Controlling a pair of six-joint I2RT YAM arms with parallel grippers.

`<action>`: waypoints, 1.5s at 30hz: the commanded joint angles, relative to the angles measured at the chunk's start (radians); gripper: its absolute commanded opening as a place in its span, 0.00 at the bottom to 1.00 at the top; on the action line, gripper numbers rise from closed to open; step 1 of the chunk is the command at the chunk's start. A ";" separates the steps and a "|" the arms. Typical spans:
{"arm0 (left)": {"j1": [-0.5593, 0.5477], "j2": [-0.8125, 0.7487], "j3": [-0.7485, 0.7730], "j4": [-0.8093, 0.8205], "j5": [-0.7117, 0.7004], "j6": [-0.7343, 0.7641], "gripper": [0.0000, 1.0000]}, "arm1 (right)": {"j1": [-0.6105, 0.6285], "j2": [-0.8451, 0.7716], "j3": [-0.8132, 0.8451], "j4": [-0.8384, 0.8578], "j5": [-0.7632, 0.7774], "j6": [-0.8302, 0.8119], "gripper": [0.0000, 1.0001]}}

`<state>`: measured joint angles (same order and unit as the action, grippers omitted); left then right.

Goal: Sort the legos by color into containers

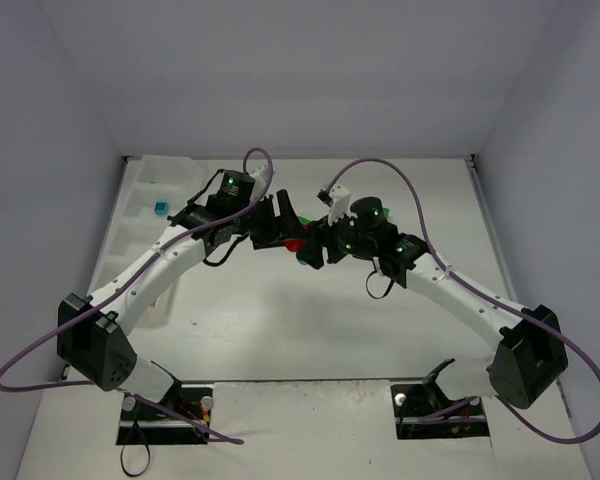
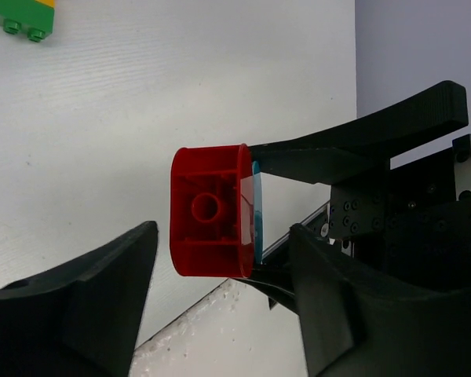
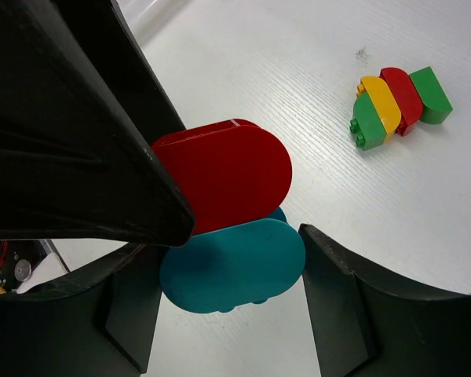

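1. A clump of green, yellow and red plastic bricks [image 3: 400, 106] lies on the white table [image 3: 298, 63], at 1 o'clock in the right wrist view. Overhead, at 10 o'clock, a long translucent tray [image 1: 165, 175] holds one small teal brick [image 1: 161, 208].
2. Both arms bend inward and meet mid-table. The right gripper [image 3: 229, 250] clamps a teal rounded brick [image 3: 231, 271] with a red rounded brick [image 3: 235, 169] stuck to it. The left gripper [image 2: 220, 229] has its jaws spread either side of the red one, not touching it.
3. Only the left wrist view shows the red brick's hollow underside.

From overhead I get bright, even light from above; the white counter [image 1: 310, 340] shows only faint, soft shadows beneath the arms. Both wrist feeds are sharp on the red-and-teal lego clump [image 2: 212, 212], while the left pincer's near fingers [image 2: 78, 314] read as dark, slightly blurred masses.
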<state>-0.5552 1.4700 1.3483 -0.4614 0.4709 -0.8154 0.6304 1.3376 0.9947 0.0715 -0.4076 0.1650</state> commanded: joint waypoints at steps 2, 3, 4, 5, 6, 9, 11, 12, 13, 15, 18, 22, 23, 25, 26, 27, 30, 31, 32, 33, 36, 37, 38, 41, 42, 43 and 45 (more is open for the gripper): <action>-0.005 -0.005 0.060 0.015 0.017 0.002 0.44 | 0.014 -0.038 0.010 0.071 0.010 -0.027 0.00; -0.005 -0.004 0.060 0.017 0.021 0.002 0.33 | 0.017 -0.035 0.010 0.071 0.010 -0.027 0.00; -0.005 0.000 0.060 0.018 0.025 -0.005 0.22 | 0.017 -0.032 0.012 0.071 0.012 -0.028 0.00; -0.005 0.000 0.060 0.024 0.023 -0.007 0.13 | 0.018 -0.032 0.010 0.071 0.013 -0.032 0.00; -0.005 -0.002 0.060 0.023 0.023 -0.011 0.00 | 0.020 -0.032 0.009 0.071 0.015 -0.033 0.00; -0.002 -0.007 0.061 0.015 0.025 -0.013 0.00 | 0.025 -0.032 -0.002 0.070 0.018 -0.042 0.00; 0.008 -0.008 0.064 0.006 0.034 -0.014 0.00 | 0.026 -0.037 -0.013 0.070 0.023 -0.044 0.00; 0.012 -0.008 0.066 0.003 0.041 -0.013 0.00 | 0.026 -0.040 -0.025 0.071 0.024 -0.048 0.00; 0.018 -0.010 0.068 0.003 0.051 -0.014 0.00 | 0.026 -0.041 -0.033 0.071 0.027 -0.050 0.00; 0.047 -0.020 0.061 0.004 0.078 -0.019 0.00 | 0.026 -0.051 -0.045 0.071 0.035 -0.051 0.00; 0.096 -0.042 0.055 -0.002 0.109 -0.016 0.00 | 0.028 -0.070 -0.071 0.076 0.049 -0.056 0.00; 0.156 -0.065 0.055 -0.037 0.143 0.002 0.00 | 0.028 -0.087 -0.105 0.080 0.065 -0.065 0.00; 0.166 -0.068 0.055 -0.046 0.147 0.007 0.00 | 0.026 -0.092 -0.110 0.080 0.070 -0.065 0.00; 0.198 -0.082 0.060 -0.072 0.153 0.024 0.00 | 0.028 -0.094 -0.116 0.083 0.076 -0.070 0.00; 0.208 -0.085 0.061 -0.080 0.155 0.028 0.00 | 0.028 -0.095 -0.120 0.083 0.078 -0.070 0.00; 0.221 -0.091 0.061 -0.086 0.161 0.035 0.00 | 0.028 -0.095 -0.122 0.086 0.078 -0.071 0.00; 0.267 -0.099 0.074 -0.121 0.163 0.065 0.00 | 0.028 -0.094 -0.120 0.085 0.079 -0.076 0.00; 0.291 -0.100 0.084 -0.143 0.161 0.074 0.00 | 0.026 -0.094 -0.119 0.085 0.079 -0.079 0.00; 0.302 -0.100 0.090 -0.154 0.157 0.084 0.00 | 0.026 -0.094 -0.116 0.083 0.079 -0.079 0.00; 0.316 -0.102 0.097 -0.178 0.152 0.105 0.00 | 0.028 -0.094 -0.105 0.077 0.079 -0.084 0.00; 0.359 -0.108 0.117 -0.212 0.126 0.150 0.00 | 0.028 -0.091 -0.073 0.051 0.078 -0.093 0.00; 0.370 -0.108 0.121 -0.220 0.117 0.162 0.00 | 0.026 -0.087 -0.065 0.045 0.078 -0.096 0.00; 0.388 -0.109 0.132 -0.229 0.092 0.176 0.00 | 0.026 -0.084 -0.056 0.037 0.076 -0.097 0.00; 0.426 -0.108 0.137 -0.247 0.049 0.229 0.00 | 0.023 -0.071 -0.021 0.004 0.076 -0.111 0.00; 0.452 -0.103 0.130 -0.241 0.032 0.257 0.00 | 0.019 -0.057 0.005 -0.016 0.073 -0.120 0.00; 0.452 -0.103 0.130 -0.237 0.023 0.265 0.00 | 0.017 -0.057 0.013 -0.016 0.070 -0.121 0.00; 0.475 -0.102 0.111 -0.205 0.002 0.275 0.00 | 0.009 -0.048 0.021 -0.027 0.063 -0.122 0.00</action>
<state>-0.1093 1.4006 1.4330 -0.7067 0.5186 -0.6056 0.6529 1.2865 0.9512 0.0296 -0.3408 0.0673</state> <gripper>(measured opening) 0.292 0.598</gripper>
